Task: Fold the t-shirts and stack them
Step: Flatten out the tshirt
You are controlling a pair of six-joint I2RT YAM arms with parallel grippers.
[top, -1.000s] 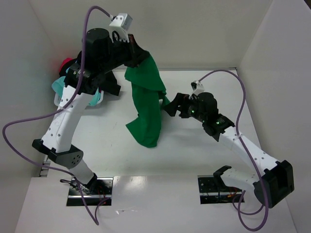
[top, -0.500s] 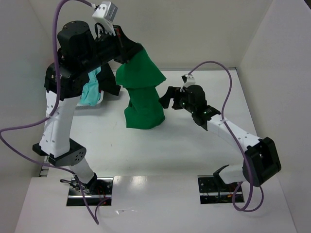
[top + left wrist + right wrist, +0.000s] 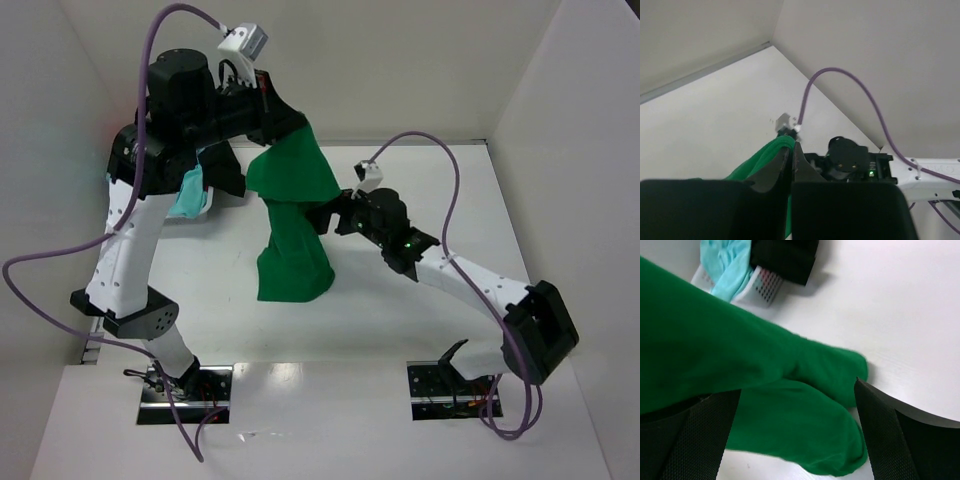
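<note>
Above table [image 3: 400, 312], L gripper [image 3: 288, 128] pinches green t-shirt [image 3: 292, 255]; R gripper [image 3: 322, 216] wide open

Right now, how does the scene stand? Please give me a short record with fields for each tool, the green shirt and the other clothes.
left tool: shut on the green shirt, holding its top end high
right tool: open, at the side of the hanging cloth, no grip visible
green shirt: hangs from the left tool, lower end swinging free above the table
turquoise shirt: draped over the white basket, far left
folding: green shirt not yet folded
</note>
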